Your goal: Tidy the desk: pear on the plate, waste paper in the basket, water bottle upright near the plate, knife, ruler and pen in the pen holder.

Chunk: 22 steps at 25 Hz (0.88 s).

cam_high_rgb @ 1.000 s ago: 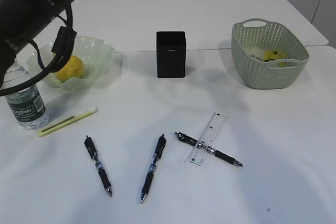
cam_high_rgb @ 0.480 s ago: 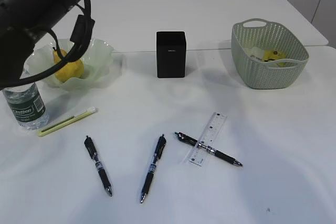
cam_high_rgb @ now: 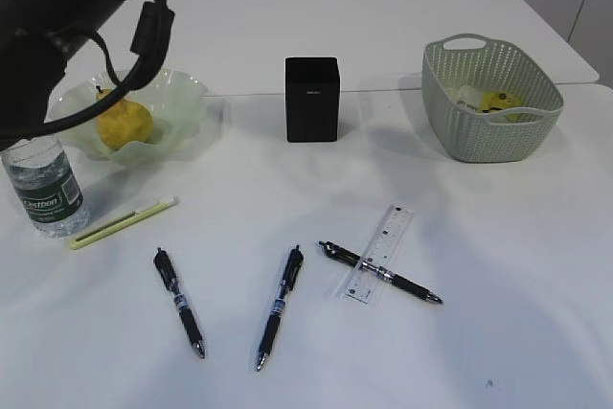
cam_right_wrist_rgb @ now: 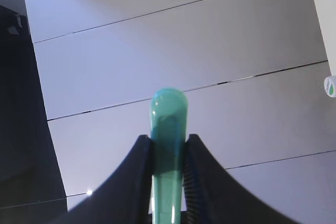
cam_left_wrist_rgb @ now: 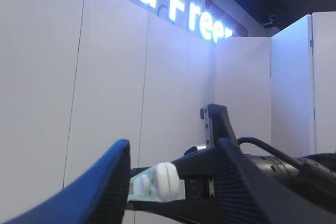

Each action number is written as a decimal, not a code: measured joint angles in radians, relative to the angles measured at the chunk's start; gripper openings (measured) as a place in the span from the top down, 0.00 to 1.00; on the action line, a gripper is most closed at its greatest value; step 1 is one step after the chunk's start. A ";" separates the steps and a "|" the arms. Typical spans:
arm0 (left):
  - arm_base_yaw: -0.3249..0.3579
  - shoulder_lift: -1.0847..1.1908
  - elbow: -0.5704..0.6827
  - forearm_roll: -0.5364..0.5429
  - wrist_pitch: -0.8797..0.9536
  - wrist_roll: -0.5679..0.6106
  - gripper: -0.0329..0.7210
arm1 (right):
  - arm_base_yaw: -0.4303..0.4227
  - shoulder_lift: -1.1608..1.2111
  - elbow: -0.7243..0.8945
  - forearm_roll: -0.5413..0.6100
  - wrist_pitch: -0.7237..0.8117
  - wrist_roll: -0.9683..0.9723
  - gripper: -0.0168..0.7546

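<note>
Remaining on the desk (cam_high_rgb: 536, 265): 3 pens, stiff, light ruler (cam_high_rgb: 379, 253) under 1; pinch mid-length. Left gripper (cam_left_wrist_rgb: 170, 182) jaws apart; right gripper (cam_right_wrist_rgb: 168, 150) clamped on teal object (cam_right_wrist_rgb: 168, 129)

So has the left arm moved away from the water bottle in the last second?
Yes. The left arm has pulled up and back toward the top-left, uncovering the water bottle and the pear, which have stayed where they were.
</note>
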 joint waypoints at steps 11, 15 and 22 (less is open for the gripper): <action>0.000 0.018 -0.032 -0.002 -0.002 0.000 0.46 | 0.000 0.000 0.000 0.000 0.000 0.000 0.76; 0.000 0.023 -0.034 -0.004 -0.002 0.000 0.46 | 0.000 0.000 0.000 0.000 0.000 0.000 0.76; 0.000 0.035 -0.034 -0.004 -0.002 0.000 0.46 | 0.000 0.000 0.000 0.000 0.000 0.000 0.76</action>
